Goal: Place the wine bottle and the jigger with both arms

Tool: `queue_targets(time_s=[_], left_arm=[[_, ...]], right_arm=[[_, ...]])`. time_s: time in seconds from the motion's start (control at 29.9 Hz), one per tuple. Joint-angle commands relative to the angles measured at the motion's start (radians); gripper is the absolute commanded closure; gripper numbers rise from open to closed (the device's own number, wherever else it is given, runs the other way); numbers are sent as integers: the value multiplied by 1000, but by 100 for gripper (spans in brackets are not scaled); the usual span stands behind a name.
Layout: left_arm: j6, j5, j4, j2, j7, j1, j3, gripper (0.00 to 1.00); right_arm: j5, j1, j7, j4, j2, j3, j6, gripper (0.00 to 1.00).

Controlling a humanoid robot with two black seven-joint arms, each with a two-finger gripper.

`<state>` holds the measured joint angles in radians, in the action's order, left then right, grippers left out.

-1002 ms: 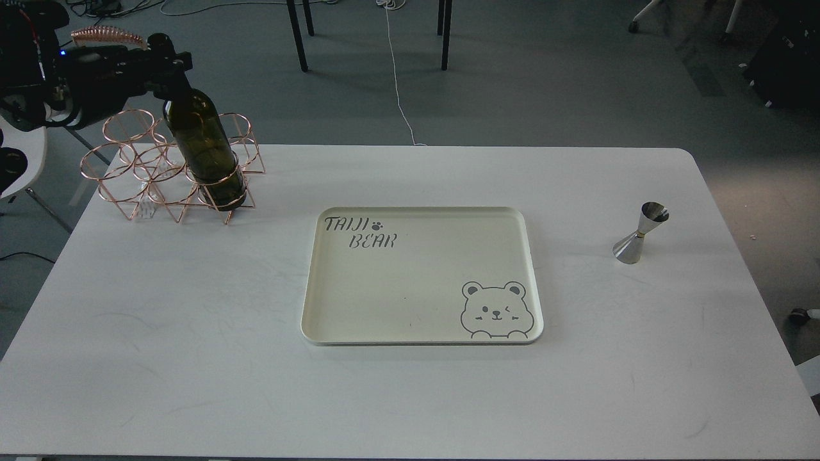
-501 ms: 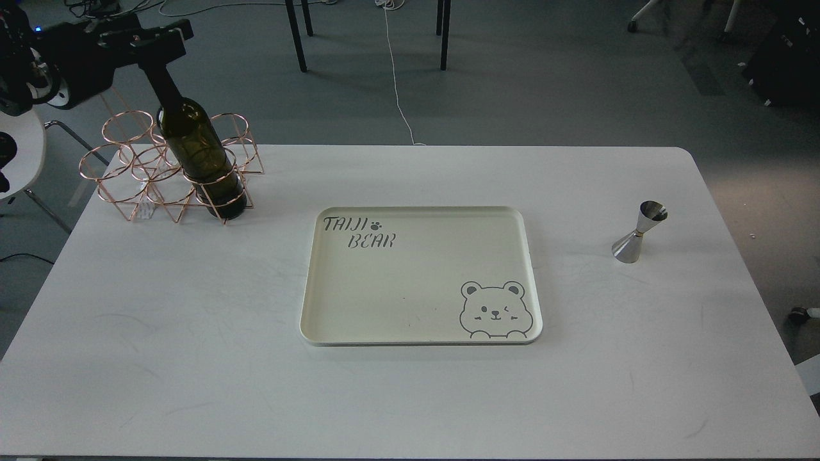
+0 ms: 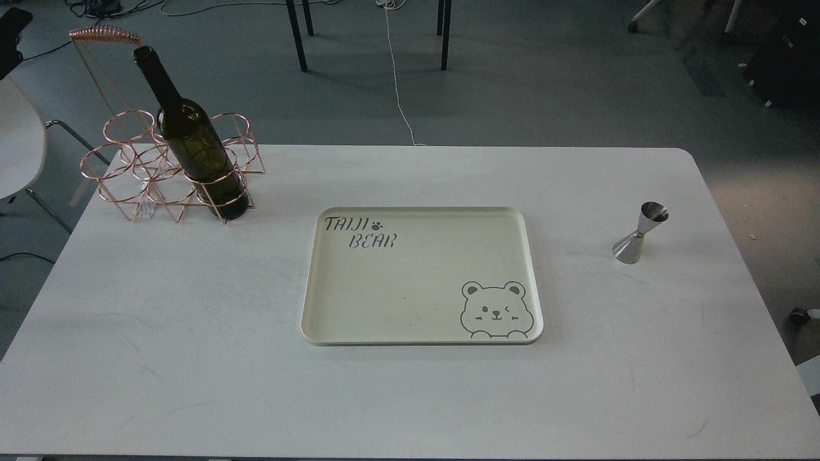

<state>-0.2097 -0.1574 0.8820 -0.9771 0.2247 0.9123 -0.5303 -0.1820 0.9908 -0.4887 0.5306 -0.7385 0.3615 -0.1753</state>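
Note:
The dark olive-green wine bottle (image 3: 192,137) stands in the front right ring of a copper wire rack (image 3: 138,173) at the table's far left, leaning a little to the left, with nothing touching it. The silver jigger (image 3: 639,233) stands upright on the table at the right. A black piece of my left arm (image 3: 11,25) shows at the top left edge; its gripper is out of view. My right arm and gripper are out of view.
A cream tray (image 3: 359,320) with a bear drawing and "TAIJI BEAR" lettering lies in the table's middle. The rack has a tall copper handle (image 3: 102,33). A white chair (image 3: 19,147) stands left of the table. Table legs and cables lie on the floor behind.
My left gripper has let go of the bottle's neck and pulled back out of view to the upper left. The bottle stays in the rack. The jigger has not moved.

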Motion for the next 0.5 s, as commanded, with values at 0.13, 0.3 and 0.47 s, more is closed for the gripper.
queue_targets(time_s=[0.13, 0.3, 0.47], left_arm=[[-120, 343, -124, 118, 64, -99, -10, 2], [-168, 519, -182, 167, 62, -118, -11, 2], [-241, 628, -244, 196, 62, -151, -25, 2]], right_arm=[[163, -67, 0, -9, 10, -1, -12, 1], [347, -80, 39, -47, 39, 1, -49, 1], [482, -84, 62, -122, 64, 33, -121, 1]])
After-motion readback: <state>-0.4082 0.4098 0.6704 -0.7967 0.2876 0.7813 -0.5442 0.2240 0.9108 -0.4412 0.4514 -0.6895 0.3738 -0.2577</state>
